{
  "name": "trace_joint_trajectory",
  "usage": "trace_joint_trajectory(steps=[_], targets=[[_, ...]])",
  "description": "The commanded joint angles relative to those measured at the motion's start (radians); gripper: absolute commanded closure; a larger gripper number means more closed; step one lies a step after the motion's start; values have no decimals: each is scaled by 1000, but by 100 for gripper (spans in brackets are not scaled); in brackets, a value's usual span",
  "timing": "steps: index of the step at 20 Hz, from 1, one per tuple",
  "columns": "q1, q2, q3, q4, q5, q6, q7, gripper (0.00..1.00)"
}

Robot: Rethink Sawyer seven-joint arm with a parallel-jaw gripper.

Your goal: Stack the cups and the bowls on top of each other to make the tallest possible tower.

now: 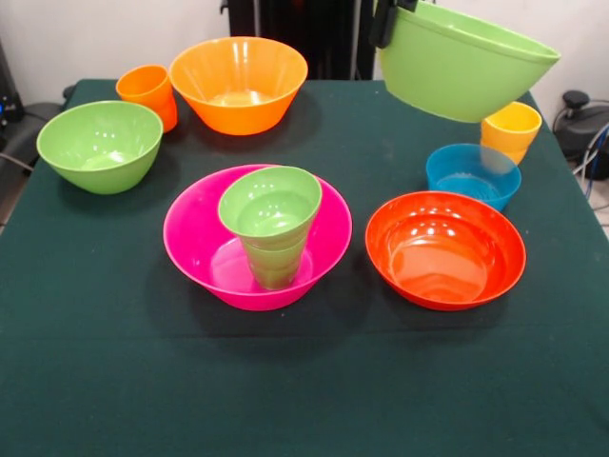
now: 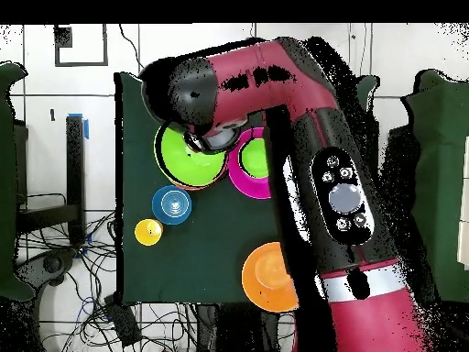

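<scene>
A large light green bowl [image 1: 463,62] is held aloft, tilted, at the two o'clock corner of the front view, its rim pinched by the black gripper [image 1: 385,24] at the bowl's left edge; the pincer is clenched on that rim. In the overhead view the same bowl [image 2: 188,156] is seen under the arm's [image 2: 302,110] head, hanging over the red-orange bowl.

At the centre of the green table [image 1: 95,381] the tower [image 1: 266,233] is found: a small green bowl [image 1: 271,202] is seated in a green cup [image 1: 274,265], which stands inside the pink bowl [image 1: 205,243]. The red-orange bowl [image 1: 445,249] is set at three o'clock of it, near but apart. The translucent blue bowl [image 1: 473,174] is placed at twelve o'clock of the red-orange one, with the yellow-orange cup [image 1: 511,129] just behind it at one o'clock.

At ten o'clock of the tower a second light green bowl [image 1: 100,145] is seen. The orange bowl [image 1: 238,84] is placed at twelve o'clock, and the orange cup [image 1: 148,93] just beside it, at its nine o'clock.
</scene>
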Motion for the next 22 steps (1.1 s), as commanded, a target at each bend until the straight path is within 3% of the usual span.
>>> trace_joint_trajectory(steps=[1,14,22], targets=[[-24,61,21,-99,-83,109,-391,100],[-129,97,9,-82,-96,25,-482,100],[-150,101,21,-116,-98,59,-509,100]])
